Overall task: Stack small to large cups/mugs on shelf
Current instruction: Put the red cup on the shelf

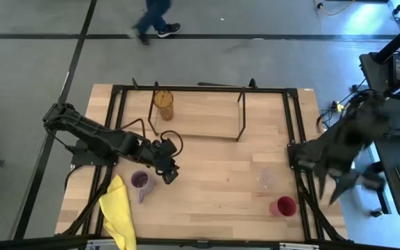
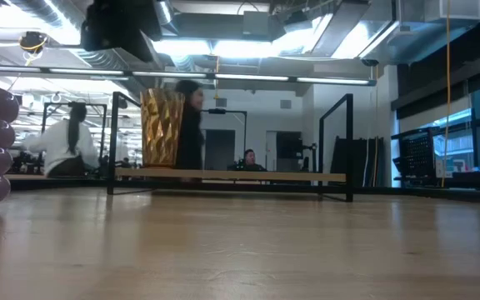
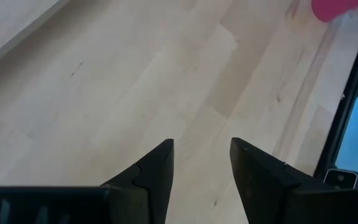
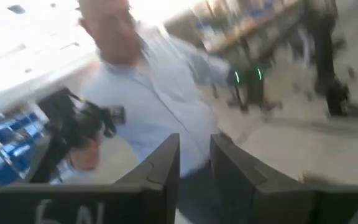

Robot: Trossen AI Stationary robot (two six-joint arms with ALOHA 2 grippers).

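The amber tumbler stands upright on the left end of the shelf, also seen in the low view as the tumbler on the shelf board. The purple mug stands on the table near the left front, with my left gripper open just to its right, pointing down at bare wood. The clear glass and the red cup stand at the right front. My right gripper is open, off the table's right edge, pointing out into the room.
A yellow cloth lies at the near left corner beside the mug. A black frame runs around the table. A person walks beyond the far edge, and another person stands in front of my right gripper.
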